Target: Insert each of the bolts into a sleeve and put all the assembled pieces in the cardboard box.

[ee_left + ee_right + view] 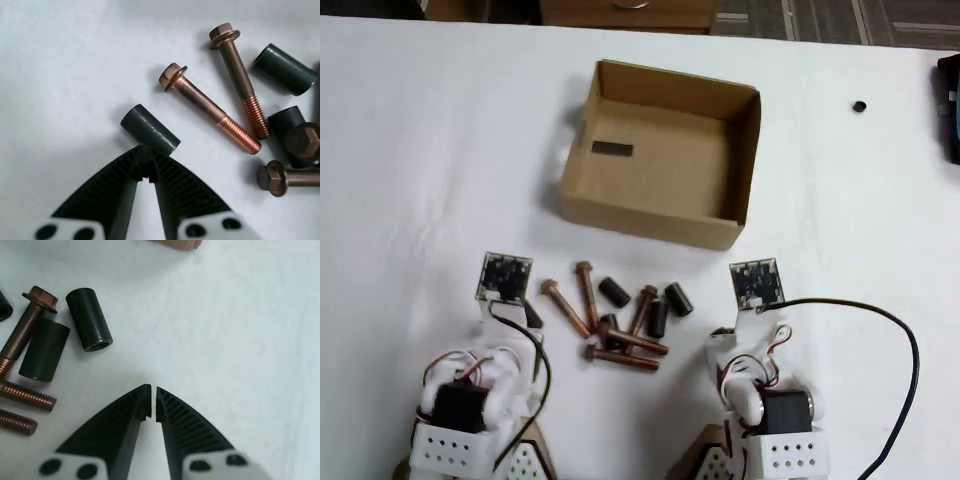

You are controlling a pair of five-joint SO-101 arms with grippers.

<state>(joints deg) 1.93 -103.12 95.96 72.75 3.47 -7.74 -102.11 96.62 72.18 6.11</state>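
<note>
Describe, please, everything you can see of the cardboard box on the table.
The cardboard box is brown, plain and rectangular, with low walls and an open top. It stands upright on the white table, turned a little askew, on the far side from the arms. Its floor is bare except for one small dark strip lying near one wall. The bolts and sleeves lie outside it, nearer the arms, and do not touch it. Only the table touches it.

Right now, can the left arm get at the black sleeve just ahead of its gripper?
Probably yes. The sleeve lies right at the tips of the left gripper, with nothing between, and the nearest bolt lies apart. The jaws are shut, so they must open first.
</note>
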